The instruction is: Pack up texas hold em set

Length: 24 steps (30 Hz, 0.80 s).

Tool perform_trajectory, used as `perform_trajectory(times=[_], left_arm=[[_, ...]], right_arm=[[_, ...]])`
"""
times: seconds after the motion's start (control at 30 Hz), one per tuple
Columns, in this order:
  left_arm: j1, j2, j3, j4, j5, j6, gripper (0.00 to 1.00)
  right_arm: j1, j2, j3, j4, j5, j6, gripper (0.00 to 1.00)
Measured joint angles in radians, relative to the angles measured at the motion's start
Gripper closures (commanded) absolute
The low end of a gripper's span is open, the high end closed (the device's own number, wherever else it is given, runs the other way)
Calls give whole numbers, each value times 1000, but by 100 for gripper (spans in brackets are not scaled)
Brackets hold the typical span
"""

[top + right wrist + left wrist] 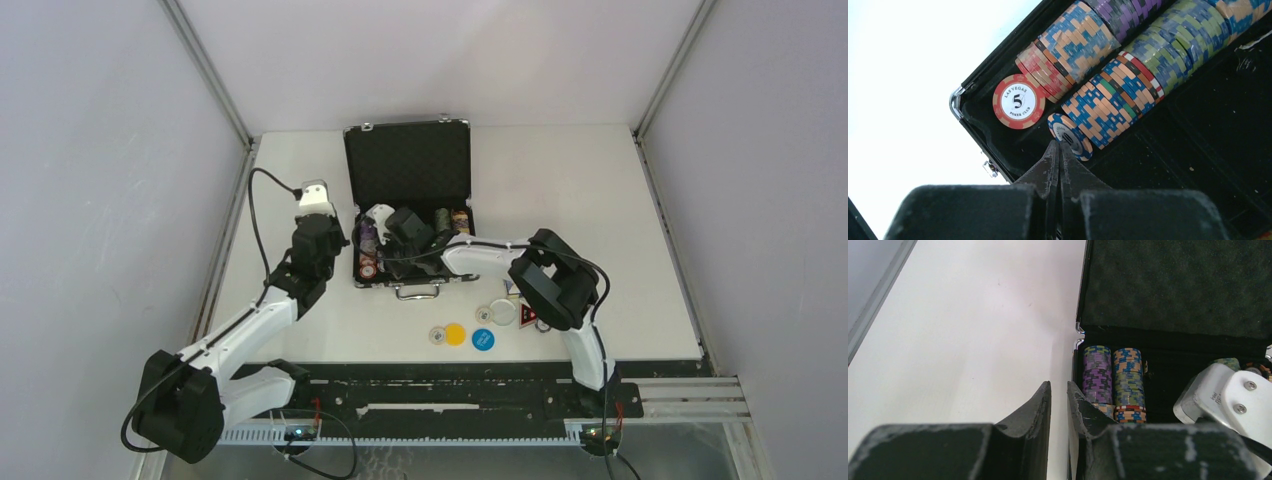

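Note:
The black briefcase stands open at mid table, lid upright. Rows of multicoloured poker chips lie in its left half, and more chips at its right. My right gripper is inside the case. In the right wrist view it is shut, its tips against a blue-white chip at the end of a row, next to a red "5" chip. My left gripper hovers at the case's left wall, fingers a narrow gap apart and empty. I cannot make out the card deck.
On the table in front of the case lie a grey chip, a yellow button, a blue button, a white button and the red-black triangle token. The case's metal handle faces the arms.

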Motion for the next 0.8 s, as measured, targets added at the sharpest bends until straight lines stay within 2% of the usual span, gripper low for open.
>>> perform_trajectory(times=[0.3,0.8], left_arm=[[0,0,0,0,-2,0,78],[0,0,0,0,-3,0,78]], right_arm=[[-5,40,57,-14,-2,2,100],[-14,40,59,-22,-12,0,100]])
